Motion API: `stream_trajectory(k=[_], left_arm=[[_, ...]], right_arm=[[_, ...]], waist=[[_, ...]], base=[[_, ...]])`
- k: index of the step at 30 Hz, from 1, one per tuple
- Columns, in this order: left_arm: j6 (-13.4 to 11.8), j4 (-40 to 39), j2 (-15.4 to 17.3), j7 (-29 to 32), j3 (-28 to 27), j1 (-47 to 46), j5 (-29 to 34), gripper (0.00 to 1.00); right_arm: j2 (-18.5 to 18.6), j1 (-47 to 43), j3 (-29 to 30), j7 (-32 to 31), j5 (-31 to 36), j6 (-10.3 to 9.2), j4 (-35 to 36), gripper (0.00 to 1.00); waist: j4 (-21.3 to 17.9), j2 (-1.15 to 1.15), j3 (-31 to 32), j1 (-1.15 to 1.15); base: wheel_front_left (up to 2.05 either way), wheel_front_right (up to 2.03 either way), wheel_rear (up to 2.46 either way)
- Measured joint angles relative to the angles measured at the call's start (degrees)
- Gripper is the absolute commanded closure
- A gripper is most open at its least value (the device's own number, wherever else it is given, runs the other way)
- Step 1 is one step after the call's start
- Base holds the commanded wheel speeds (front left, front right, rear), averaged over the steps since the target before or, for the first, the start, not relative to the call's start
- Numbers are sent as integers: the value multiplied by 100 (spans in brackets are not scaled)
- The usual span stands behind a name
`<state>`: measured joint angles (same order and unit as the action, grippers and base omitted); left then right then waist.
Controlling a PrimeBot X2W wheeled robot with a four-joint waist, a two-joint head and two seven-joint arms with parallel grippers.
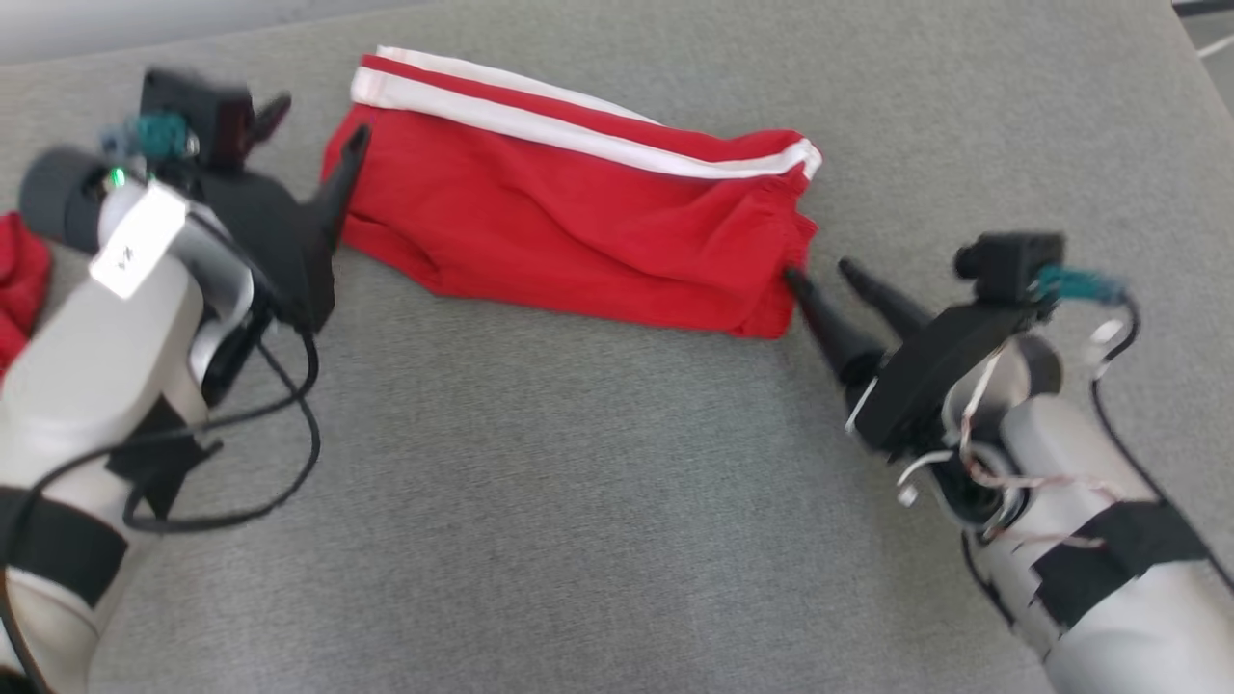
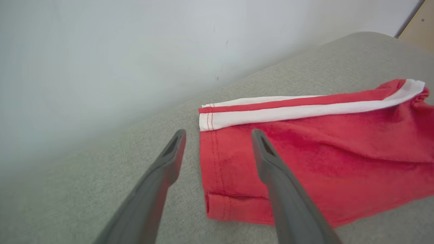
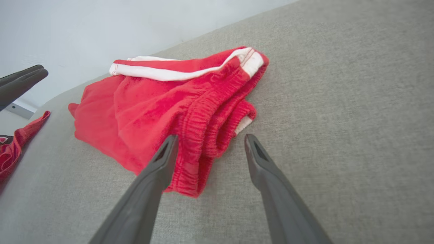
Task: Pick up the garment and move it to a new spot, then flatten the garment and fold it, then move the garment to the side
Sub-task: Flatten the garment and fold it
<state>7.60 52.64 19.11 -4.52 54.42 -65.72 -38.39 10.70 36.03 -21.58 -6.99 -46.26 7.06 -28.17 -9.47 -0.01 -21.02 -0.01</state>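
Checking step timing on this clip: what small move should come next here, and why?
Probably lower and shut both grippers on the ends of the shorts. The left gripper stands open astride the hem edge, the right gripper open astride the waistband, and the shorts lie folded lengthwise, unheld.

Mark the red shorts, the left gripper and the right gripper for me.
red shorts (image 1: pixel 578 222), head view, middle of the red cloth below the white stripes.
left gripper (image 1: pixel 320 120), head view, midway between its open fingertips.
right gripper (image 1: pixel 819 272), head view, midway between its open fingertips.
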Motion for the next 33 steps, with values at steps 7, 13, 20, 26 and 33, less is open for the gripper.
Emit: stream_trajectory(k=[7,13,20,26,33], left_arm=[[0,66,5,-115,-2,346,-256,0],[0,171,-42,-157,-4,492,-354,0],[0,332,-114,-156,65,666,-460,0],[0,463,-200,-156,134,697,-503,0],[0,512,-292,-260,187,661,-503,0]], right_arm=[[-11,-302,-175,193,100,1,148,0],[-5,-296,-288,334,325,1,193,0],[-29,-285,-410,508,556,-8,119,0],[-91,-281,-485,614,675,-58,52,0],[-85,-281,-557,727,823,-103,15,0]], waist=[[130,0,107,0],[138,0,74,0],[129,0,8,0],[101,0,-77,1],[92,1,-165,1]], base=[[0,0,0],[0,0,0],[0,0,0],[0,0,0],[0,0,0]])
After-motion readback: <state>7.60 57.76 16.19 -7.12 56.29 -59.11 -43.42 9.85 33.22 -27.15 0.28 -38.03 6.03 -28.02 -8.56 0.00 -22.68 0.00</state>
